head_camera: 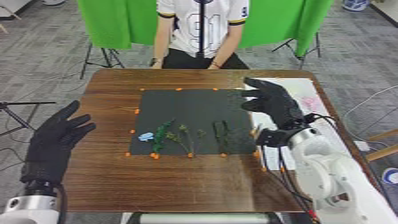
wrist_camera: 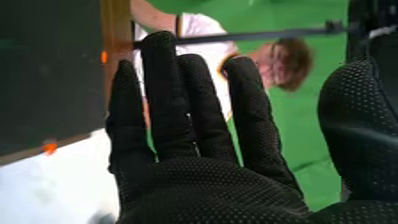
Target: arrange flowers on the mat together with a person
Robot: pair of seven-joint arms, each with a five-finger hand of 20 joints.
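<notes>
Four pieces lie toward the near side of the dark mat (head_camera: 191, 105) on the bench (head_camera: 195, 175): a pale blue flower (head_camera: 147, 136), a leafy green sprig (head_camera: 161, 136) just beside it, some thin stems (head_camera: 186, 138) and a dark sprig (head_camera: 221, 136) on the right. The right hand (head_camera: 279, 107) is over the mat's right edge and the white sheet (head_camera: 308, 94), empty, its fingers straight with slight gaps and the thumb well apart. The left hand (head_camera: 55, 140), off the mat's left side, has its fingers extended and apart too. A low sweep from the right could drag the dark sprig into the thin stems. Those look light enough to roll or snag on glove fabric, and a loose pinch might let one slip.
</notes>
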